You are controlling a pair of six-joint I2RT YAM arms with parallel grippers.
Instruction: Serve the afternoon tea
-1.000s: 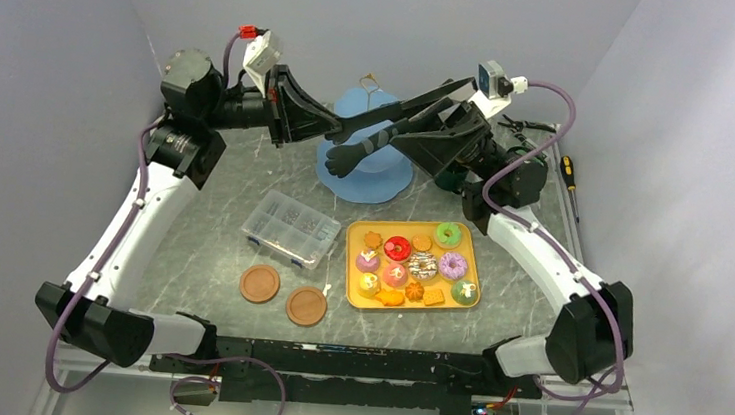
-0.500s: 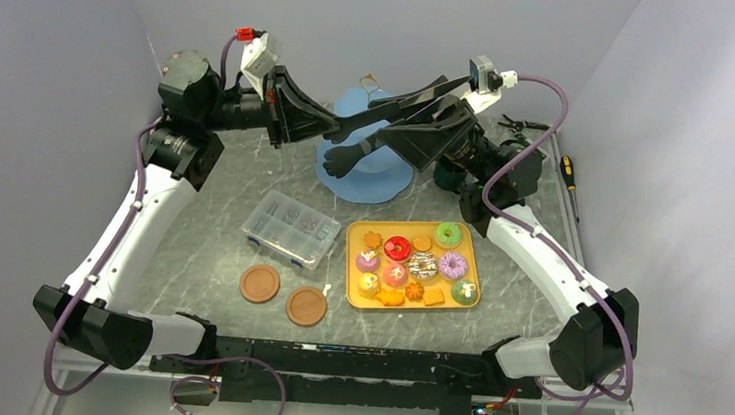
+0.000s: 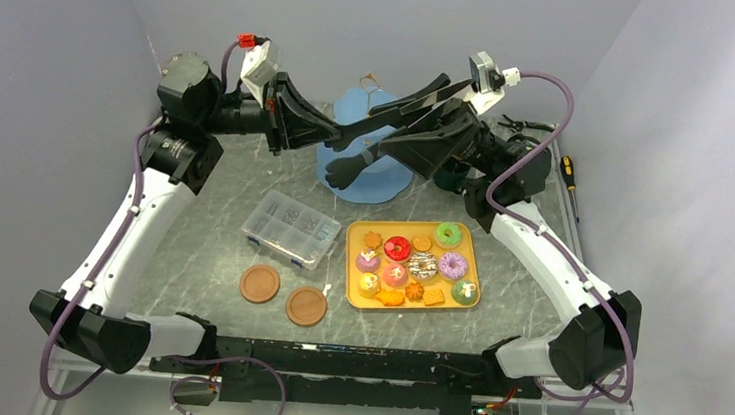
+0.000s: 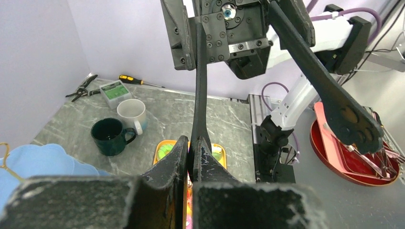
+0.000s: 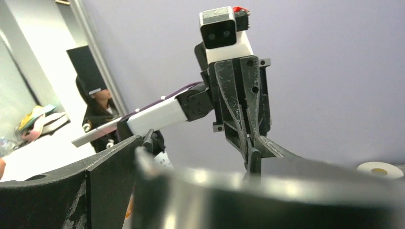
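Note:
The black tongs (image 3: pixel 347 166) are held in the air by my left gripper, above the light-blue three-tier stand (image 3: pixel 377 186) with its gold loop (image 3: pixel 366 79). My left gripper (image 3: pixel 340 133) is shut on one tong arm (image 4: pixel 199 95). The other arm (image 4: pixel 341 107) hangs free. My right gripper (image 3: pixel 402 135) is open at the tongs' shiny hinge end (image 5: pixel 229 191). Toy doughnuts, biscuits and cakes (image 3: pixel 423 266) lie on a yellow tray (image 3: pixel 349 266). The dark-green mug (image 4: pixel 109 136) and white mug (image 4: pixel 131 113) stand together by the stand (image 4: pixel 38 160); the right arm hides them in the top view.
A clear compartment box (image 3: pixel 289 228) sits left of the tray. Two brown coasters (image 3: pixel 259 283) (image 3: pixel 306 306) lie near the front. A screwdriver (image 3: pixel 568 170), pliers (image 4: pixel 81 88) and a small green-labelled box (image 4: pixel 113 90) lie at the back right.
My right wrist has risen and turned a little. My left gripper has barely moved, keeping its hold on the tong arm.

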